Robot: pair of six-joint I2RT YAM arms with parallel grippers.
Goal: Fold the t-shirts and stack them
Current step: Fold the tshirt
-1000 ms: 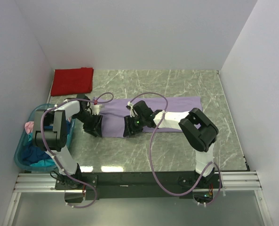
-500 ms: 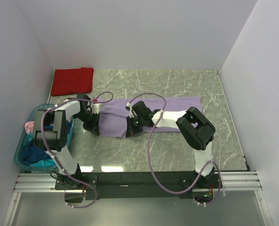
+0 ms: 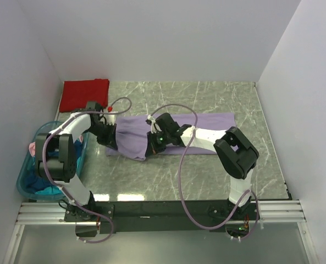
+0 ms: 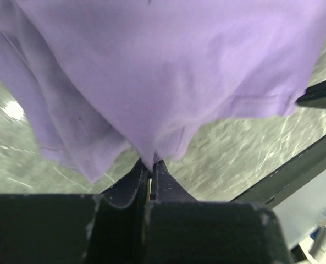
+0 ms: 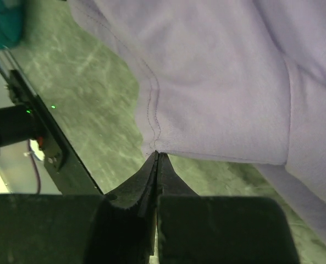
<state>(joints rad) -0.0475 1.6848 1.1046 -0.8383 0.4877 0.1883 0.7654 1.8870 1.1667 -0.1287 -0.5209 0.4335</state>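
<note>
Both jaws pinch purple t-shirt — near edge.

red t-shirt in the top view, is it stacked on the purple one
No, the red t-shirt lies alone at the far left corner of the table, apart from the light purple t-shirt spread mid-table.

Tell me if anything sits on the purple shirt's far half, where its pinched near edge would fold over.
Nothing visible does. The left fingers and right fingers pinch the purple shirt by its near edge, and no object rests on its far half. The red shirt lies apart at the far-left corner.
</note>
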